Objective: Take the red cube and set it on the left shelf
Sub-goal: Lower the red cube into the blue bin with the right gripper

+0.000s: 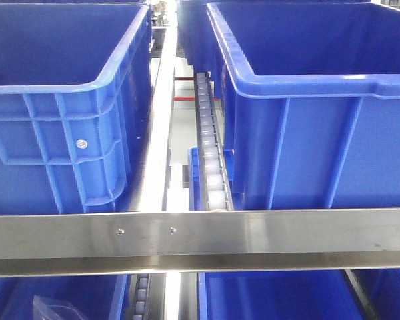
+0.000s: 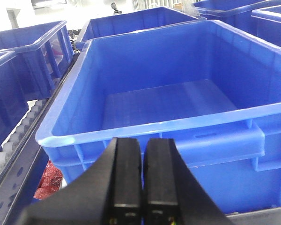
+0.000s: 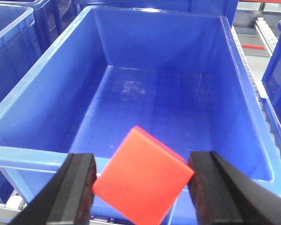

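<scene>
Small bright red plastic cube (image 3: 143, 180): smooth, tilted on one corner, clamped between right gripper (image 3: 143, 194) fingers above near rim of deep blue plastic bin (image 3: 33, 110). Left gripper (image 2: 141, 176): fingers together.

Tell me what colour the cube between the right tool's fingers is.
Bright red cube, clearest in the right wrist view.

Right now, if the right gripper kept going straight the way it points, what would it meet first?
Probably a wall of the empty blue bin. The right gripper, with the red cube between its fingers, points nearly level, forward toward the bin. Depth is unclear, so it may clip the near rim first.
</scene>
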